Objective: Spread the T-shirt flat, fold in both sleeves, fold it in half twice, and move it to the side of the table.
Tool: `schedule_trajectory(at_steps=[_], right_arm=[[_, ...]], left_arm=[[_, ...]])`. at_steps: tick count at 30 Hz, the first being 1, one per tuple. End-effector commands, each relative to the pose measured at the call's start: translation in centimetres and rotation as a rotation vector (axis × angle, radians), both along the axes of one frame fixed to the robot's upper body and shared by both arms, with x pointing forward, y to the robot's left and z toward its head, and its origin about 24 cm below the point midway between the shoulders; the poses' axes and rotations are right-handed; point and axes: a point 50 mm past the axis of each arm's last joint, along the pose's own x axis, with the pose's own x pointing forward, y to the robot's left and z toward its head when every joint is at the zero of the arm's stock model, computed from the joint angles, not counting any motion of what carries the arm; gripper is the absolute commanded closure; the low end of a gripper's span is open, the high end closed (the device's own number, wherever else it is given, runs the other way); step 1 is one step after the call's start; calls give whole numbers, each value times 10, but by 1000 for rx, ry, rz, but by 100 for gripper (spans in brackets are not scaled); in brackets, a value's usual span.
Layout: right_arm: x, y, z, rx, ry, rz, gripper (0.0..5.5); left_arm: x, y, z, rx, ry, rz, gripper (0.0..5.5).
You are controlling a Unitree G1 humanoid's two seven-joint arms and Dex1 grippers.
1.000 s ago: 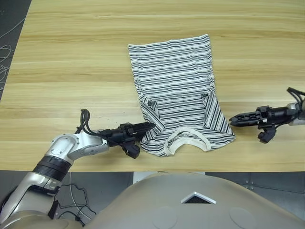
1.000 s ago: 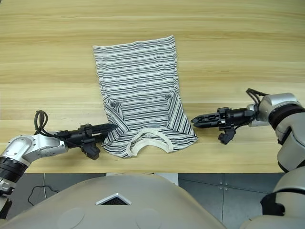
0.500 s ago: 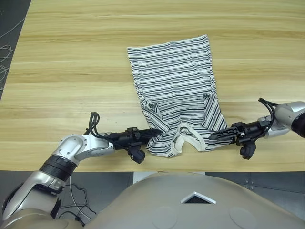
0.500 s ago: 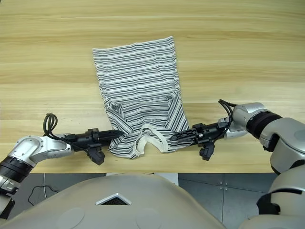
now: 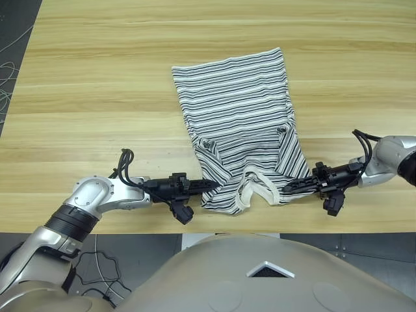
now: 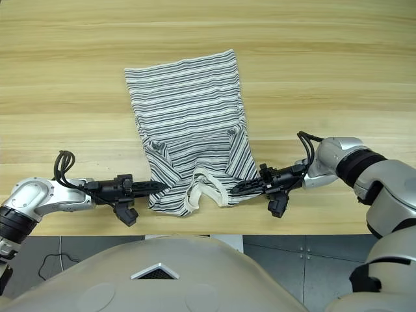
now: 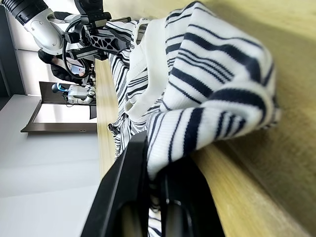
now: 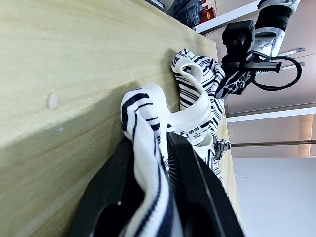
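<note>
Shoulders of black-and-white striped fabric T-shirt (image 5: 237, 130) on light wooden table (image 5: 97, 78) sit pinched, one each, in left gripper (image 5: 211, 186) and right gripper (image 5: 289, 188).

place: robot lab | evidence: wooden table (image 5: 97, 97); loose cables (image 5: 6, 78) on dark floor (image 5: 16, 19)
</note>
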Motion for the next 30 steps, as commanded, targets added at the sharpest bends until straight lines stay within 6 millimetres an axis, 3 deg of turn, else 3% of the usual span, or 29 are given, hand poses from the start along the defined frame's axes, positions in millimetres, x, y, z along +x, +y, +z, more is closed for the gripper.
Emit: schedule_trajectory(at_steps=[1,11,18,25,28,30], right_arm=[[-23,-9,-28,-185,26,77,509],[-38,-7,-29,-182,91,118,540],[-61,1,-18,-145,167,162,540],[-71,5,-11,-137,177,176,540],[-59,13,-3,-71,140,126,540],[-38,20,8,-29,84,94,540]], left_arm=[[-20,25,-29,228,95,-28,540],[-30,25,-34,235,129,-71,540],[-64,2,-25,138,251,-148,540],[-73,2,-23,134,267,-149,540],[-54,6,-17,103,232,-70,540],[-27,15,-1,58,182,58,540]])
